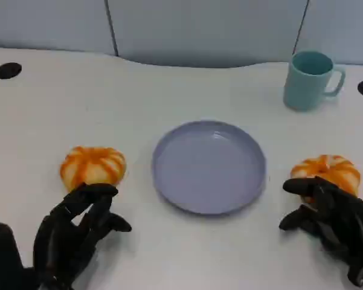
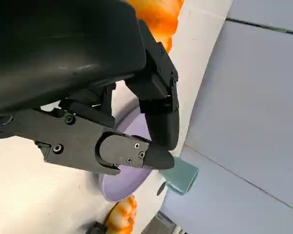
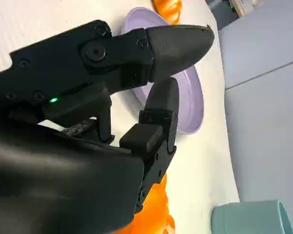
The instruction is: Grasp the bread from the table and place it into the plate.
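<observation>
Two orange striped bread buns lie on the white table, one on each side of an empty lilac plate (image 1: 209, 166). The left bread (image 1: 92, 166) sits just beyond my left hand (image 1: 78, 232), whose fingers are apart and whose foremost fingertip (image 1: 100, 189) reaches the bun's near edge. The right bread (image 1: 326, 171) is partly covered at its near side by the spread fingers of my right hand (image 1: 332, 220), which grips nothing. The left wrist view shows the right bread (image 2: 158, 14) past the fingers (image 2: 158, 112) and the plate (image 2: 119, 183). In the right wrist view the right bread (image 3: 153, 219) lies under the hand, with the plate (image 3: 192, 97) beyond.
A teal mug (image 1: 311, 80) stands at the back right, beyond the plate. Two dark round holes (image 1: 8, 70) mark the table's far corners. A grey-blue wall panel (image 1: 205, 30) runs behind the curved rear edge of the table.
</observation>
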Robot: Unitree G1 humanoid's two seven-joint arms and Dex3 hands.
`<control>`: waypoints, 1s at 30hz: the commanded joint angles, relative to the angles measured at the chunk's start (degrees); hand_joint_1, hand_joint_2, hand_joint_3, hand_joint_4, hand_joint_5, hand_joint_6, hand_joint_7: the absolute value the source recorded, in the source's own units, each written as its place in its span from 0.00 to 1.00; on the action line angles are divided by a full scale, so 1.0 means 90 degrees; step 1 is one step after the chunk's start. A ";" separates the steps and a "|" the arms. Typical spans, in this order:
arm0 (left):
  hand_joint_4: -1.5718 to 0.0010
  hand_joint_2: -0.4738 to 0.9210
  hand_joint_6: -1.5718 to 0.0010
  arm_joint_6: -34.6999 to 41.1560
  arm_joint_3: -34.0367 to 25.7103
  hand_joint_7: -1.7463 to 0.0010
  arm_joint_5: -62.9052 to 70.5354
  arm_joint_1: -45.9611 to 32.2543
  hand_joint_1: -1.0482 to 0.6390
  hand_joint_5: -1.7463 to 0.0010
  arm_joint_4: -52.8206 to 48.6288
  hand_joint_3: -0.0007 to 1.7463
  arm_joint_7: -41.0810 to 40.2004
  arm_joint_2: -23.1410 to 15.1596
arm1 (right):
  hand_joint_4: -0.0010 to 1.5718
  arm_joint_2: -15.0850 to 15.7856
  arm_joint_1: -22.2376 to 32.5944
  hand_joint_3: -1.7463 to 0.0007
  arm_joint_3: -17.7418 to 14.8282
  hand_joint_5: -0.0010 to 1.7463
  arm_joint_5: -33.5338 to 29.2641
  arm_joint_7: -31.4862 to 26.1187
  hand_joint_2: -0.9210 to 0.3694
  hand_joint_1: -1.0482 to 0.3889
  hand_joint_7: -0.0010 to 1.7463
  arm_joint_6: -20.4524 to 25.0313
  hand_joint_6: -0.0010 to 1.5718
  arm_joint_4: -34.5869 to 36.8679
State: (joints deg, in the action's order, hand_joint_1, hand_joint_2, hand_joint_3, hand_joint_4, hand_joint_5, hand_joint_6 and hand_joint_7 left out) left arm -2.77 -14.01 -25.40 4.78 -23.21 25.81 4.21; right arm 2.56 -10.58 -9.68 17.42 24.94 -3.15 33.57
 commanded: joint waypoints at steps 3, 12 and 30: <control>0.59 1.00 0.57 -0.0092 -0.0003 0.40 0.0053 -0.0069 0.32 0.09 0.0064 0.09 -0.0062 -0.0078 | 0.38 -0.0001 0.0115 0.82 -0.0025 0.82 0.0027 0.0107 0.00 0.42 0.54 -0.0021 0.40 0.0177; 0.59 1.00 0.57 -0.0145 0.0015 0.39 0.0069 -0.0071 0.32 0.08 0.0051 0.10 -0.0080 -0.0078 | 0.36 -0.0006 0.0120 0.82 -0.0022 0.84 0.0015 0.0104 0.00 0.42 0.55 -0.0036 0.39 0.0167; 0.59 1.00 0.58 -0.0318 0.0037 0.41 0.0131 -0.0094 0.32 0.12 0.0091 0.12 -0.0019 -0.0154 | 0.35 -0.0013 0.0027 0.83 -0.0064 0.83 0.0015 0.0209 0.00 0.41 0.57 -0.0222 0.38 0.0407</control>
State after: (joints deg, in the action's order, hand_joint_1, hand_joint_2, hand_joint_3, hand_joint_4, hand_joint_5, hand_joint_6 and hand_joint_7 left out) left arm -3.15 -13.63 -25.32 4.08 -22.40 25.12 4.11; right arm 2.45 -11.17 -10.24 17.97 27.54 -5.89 36.28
